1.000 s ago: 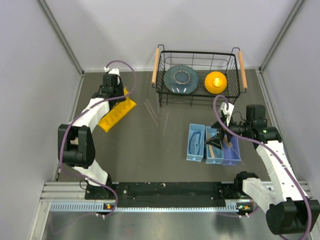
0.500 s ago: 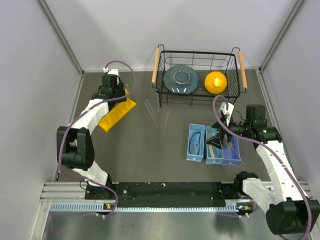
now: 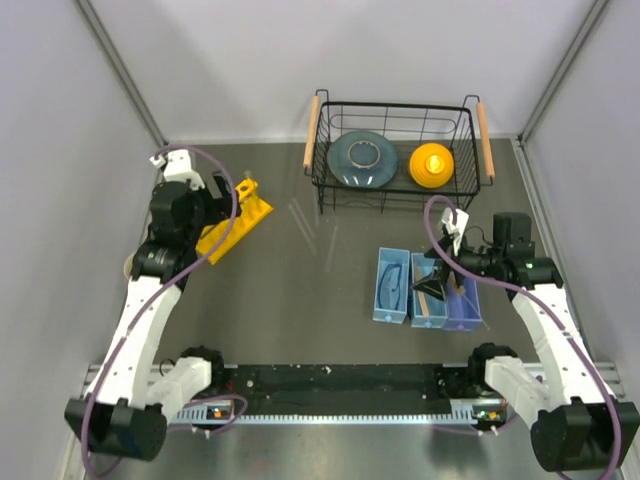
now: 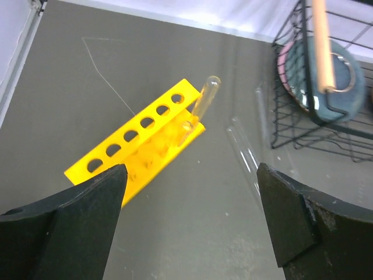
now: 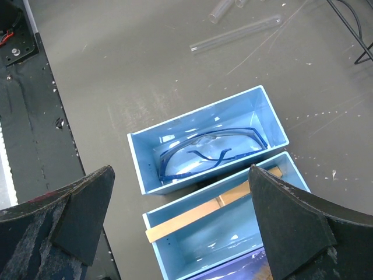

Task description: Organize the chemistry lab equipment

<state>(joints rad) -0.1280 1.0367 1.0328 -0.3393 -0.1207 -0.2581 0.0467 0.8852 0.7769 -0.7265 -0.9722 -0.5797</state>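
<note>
Glass tube (image 4: 204, 96): now tilted at end of yellow rack (image 4: 137, 143), not seated in a hole. Your left tool (image 4: 189, 175) has let go and backed off rack; jaws wide, empty. Likely one tube still to seat, more to go. Loose tubes (image 4: 245, 146) lie on table (image 4: 87, 70) right of rack, path clear. Farther right of rack: safety glasses (image 5: 204, 149) and wooden clamp (image 5: 204, 213) in blue bins (image 5: 274, 122), under your right tool (image 5: 180, 172), wide and empty.

The rack (image 4: 137, 146) lies just ahead of the left claw (image 4: 189, 198), one tube (image 4: 204, 96) leaning at its far end; loose tubes (image 4: 245, 146) lie right of it.
</note>
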